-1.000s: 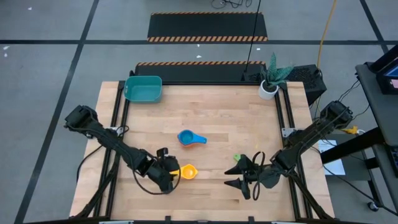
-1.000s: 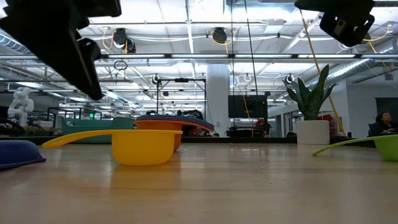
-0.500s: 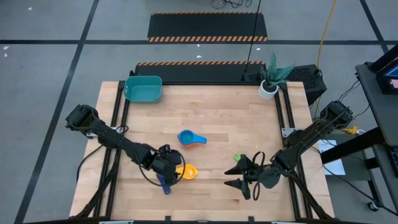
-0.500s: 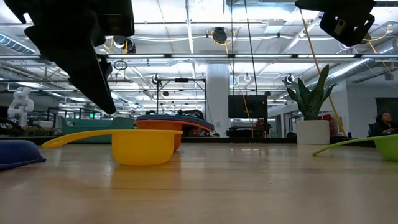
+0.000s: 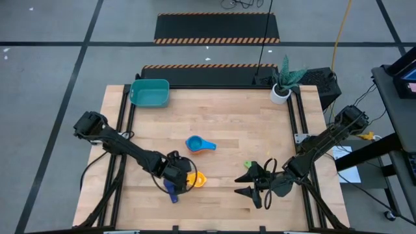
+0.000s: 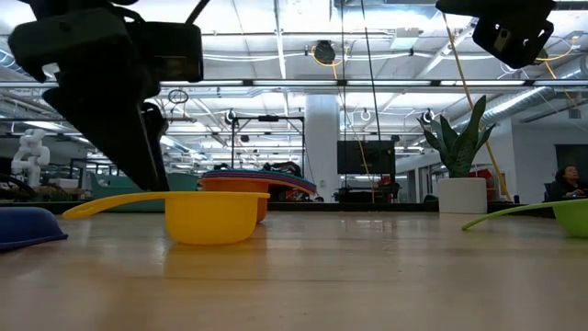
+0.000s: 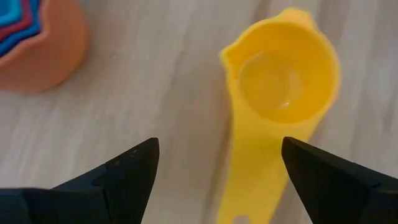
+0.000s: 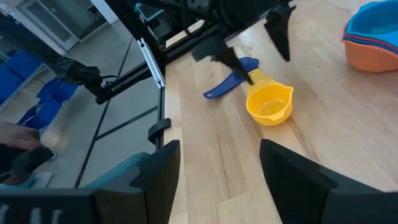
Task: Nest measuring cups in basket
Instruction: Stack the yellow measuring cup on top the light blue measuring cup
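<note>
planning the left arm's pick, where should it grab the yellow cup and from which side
Grip the flat handle of the small yellow plastic measuring cup, coming straight down from above. The cup sits upright on the wooden table, handle lying level, and the open left gripper already straddles it.

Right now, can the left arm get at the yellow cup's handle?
Probably yes. The left gripper hangs open right over the yellow cup, its fingers straddling the handle, with bare table on both sides. The nested orange stack sits off to one side, clear.
</note>
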{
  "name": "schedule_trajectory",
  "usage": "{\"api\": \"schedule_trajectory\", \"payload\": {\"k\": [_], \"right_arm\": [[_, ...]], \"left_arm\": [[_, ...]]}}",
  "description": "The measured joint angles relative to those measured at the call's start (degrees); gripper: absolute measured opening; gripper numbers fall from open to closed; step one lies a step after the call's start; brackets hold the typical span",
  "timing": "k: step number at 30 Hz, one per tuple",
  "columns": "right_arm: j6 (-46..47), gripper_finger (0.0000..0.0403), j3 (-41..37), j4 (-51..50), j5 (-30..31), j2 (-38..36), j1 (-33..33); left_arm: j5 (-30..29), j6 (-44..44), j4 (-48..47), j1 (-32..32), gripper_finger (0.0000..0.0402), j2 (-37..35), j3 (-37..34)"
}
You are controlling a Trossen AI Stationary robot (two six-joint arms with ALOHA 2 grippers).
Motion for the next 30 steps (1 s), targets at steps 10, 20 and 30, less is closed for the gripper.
{"api": "schedule_trajectory", "payload": {"k": [10,20,30], "right_arm": [[0.0,0.0212,0.0,0.0,0.1,0.0,0.1],[0.0,0.0212,0.0,0.0,0.1,0.0,0.1],[0.0,0.0212,0.0,0.0,0.1,0.0,0.1]], "left_arm": [[5.9,2.6,4.7,1.0,0.0342,2.4,0.1],[6.3,3.8,4.3,1.2,0.0324,2.4,0.0],[7.3,7.8,4.4,0.5,0.0167,2.4,-0.1]]}}
